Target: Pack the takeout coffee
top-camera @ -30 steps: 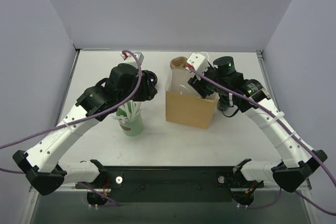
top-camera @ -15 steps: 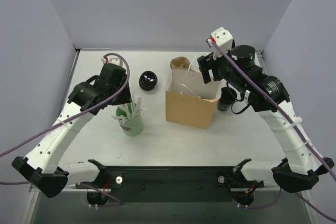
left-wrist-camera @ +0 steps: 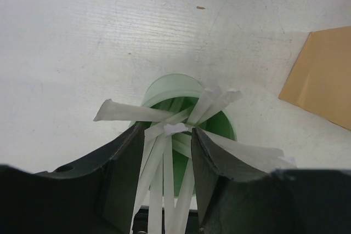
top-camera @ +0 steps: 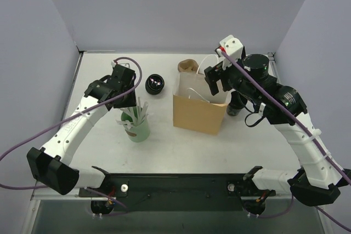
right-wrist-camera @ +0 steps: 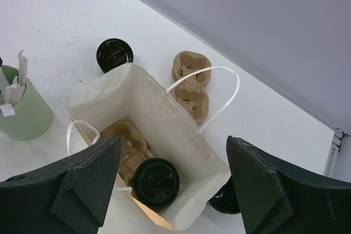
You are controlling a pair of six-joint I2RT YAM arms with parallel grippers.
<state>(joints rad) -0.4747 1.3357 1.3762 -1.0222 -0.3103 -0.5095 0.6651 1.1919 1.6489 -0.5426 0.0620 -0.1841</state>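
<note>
White table, grey walls. Left of the paper bag, the left hand hangs half open over the green cup, straws loose between its fingers, nothing gripped. The takeout coffee sits inside the bag. Above the bag, the right hand gapes, empty. Step in hand: release. The next move probably calls for a lift clear of the handles. Earlier, this hand was lower and narrower, and the left hand sat nearer the bag.

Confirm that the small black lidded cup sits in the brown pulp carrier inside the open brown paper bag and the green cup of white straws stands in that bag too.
No: the green cup of white straws stands outside the brown paper bag, on the white table, as the right wrist view shows. The small black lidded cup does sit in the brown pulp carrier inside it.
</note>
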